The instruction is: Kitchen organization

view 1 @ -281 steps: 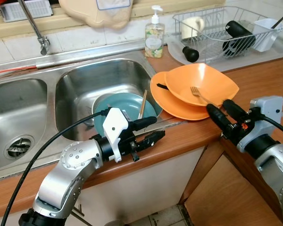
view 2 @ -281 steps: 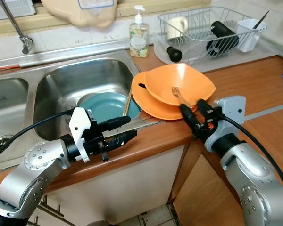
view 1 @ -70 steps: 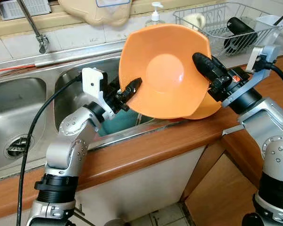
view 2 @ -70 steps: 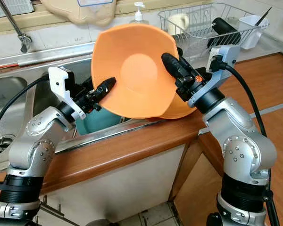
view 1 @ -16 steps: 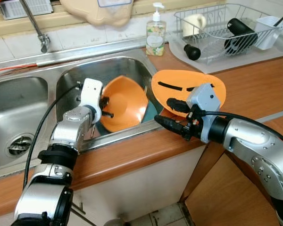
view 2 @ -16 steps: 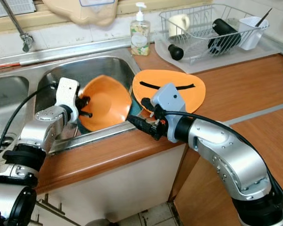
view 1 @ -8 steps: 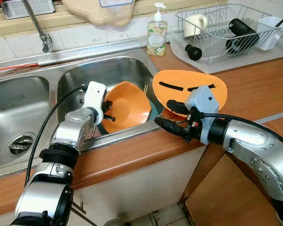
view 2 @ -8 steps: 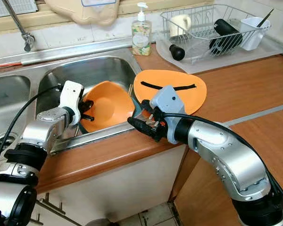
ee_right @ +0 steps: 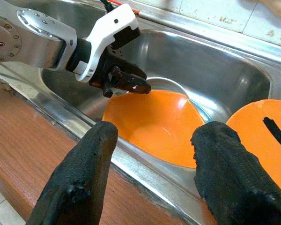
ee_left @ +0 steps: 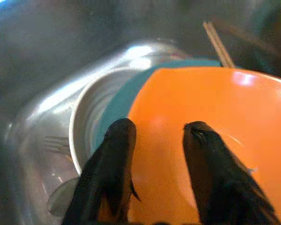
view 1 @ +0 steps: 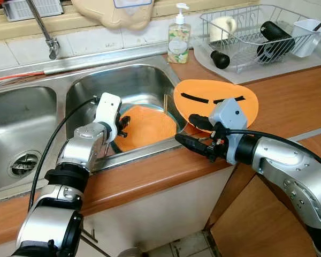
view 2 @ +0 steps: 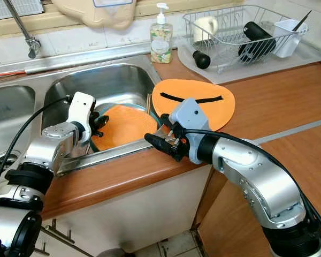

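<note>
The orange bowl (view 1: pixel 145 127) was set in the sink (view 1: pixel 96 80), both grippers parted and empty, while the orange plate (view 1: pixel 216 99) was left on the counter.

Orange bowl (ee_right: pixel 157 124) in sink (ee_right: pixel 215 65); left gripper (ee_right: pixel 129 83) above its rim.

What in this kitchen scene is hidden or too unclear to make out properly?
- The teal plate in the sink: mostly covered by the orange bowl in every view.
- A fork beside the plate: dim and blurred in the left wrist view, partly behind the left pincer.
- The orange plate's near edge: hidden by the right pincer and its arm in the eye views.
- Dish rack contents: too small to identify fully.
</note>
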{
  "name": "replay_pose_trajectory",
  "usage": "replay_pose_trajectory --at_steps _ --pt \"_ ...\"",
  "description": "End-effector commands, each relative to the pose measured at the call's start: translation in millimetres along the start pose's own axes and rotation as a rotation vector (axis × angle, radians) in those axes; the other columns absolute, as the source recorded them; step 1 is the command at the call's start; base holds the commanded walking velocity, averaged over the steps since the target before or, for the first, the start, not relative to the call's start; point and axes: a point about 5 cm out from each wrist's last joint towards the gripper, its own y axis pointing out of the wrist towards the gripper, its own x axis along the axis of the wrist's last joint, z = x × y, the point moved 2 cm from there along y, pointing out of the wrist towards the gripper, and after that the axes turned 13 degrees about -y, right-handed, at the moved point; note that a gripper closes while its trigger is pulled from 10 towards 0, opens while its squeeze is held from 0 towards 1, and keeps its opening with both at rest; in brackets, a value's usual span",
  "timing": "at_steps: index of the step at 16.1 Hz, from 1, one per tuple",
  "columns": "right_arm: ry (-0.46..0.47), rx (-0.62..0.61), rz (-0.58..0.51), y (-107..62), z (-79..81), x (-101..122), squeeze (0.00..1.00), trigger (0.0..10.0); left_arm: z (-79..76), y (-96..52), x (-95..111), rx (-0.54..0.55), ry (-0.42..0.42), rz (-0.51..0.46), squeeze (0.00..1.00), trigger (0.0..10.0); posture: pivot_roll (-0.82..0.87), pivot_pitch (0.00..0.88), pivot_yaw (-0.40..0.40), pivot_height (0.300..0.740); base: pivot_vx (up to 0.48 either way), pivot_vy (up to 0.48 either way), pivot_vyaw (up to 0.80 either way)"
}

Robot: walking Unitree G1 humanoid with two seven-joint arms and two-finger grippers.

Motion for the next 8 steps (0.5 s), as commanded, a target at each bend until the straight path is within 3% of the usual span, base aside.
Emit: replay_pose_trajectory --at_steps 1,4,5,8 --pt "-0.009 -0.007 -0.001 0.2 -1.4 1 0.0 10.0 4.4 -1.0 6 0.016 0.014 -0.024 0.89 10.0 -0.06 0.0 0.094 0.74 0.0 0.0 0.0" --pt "0.0 -0.065 0.006 -0.4 -8.5 0 0.0 10.0 3.9 -6.9 22 0.014 0.01 -0.168 0.93 10.0 -0.05 0.0 0.095 0.74 0.0 0.0 0.0" --pt "0.013 -0.117 0.012 -1.1 -15.4 -2 0.0 10.0 5.4 -11.5 30 0.024 -0.005 -0.237 0.99 10.0 -0.05 0.0 0.095 0.74 0.0 0.0 0.0" --pt "0.032 -0.235 0.014 -3.9 -30.4 -3 0.0 10.0 2.7 -24.2 41 0.003 -0.033 -0.366 0.96 10.0 -0.06 0.0 0.094 0.74 0.0 0.0 0.0"
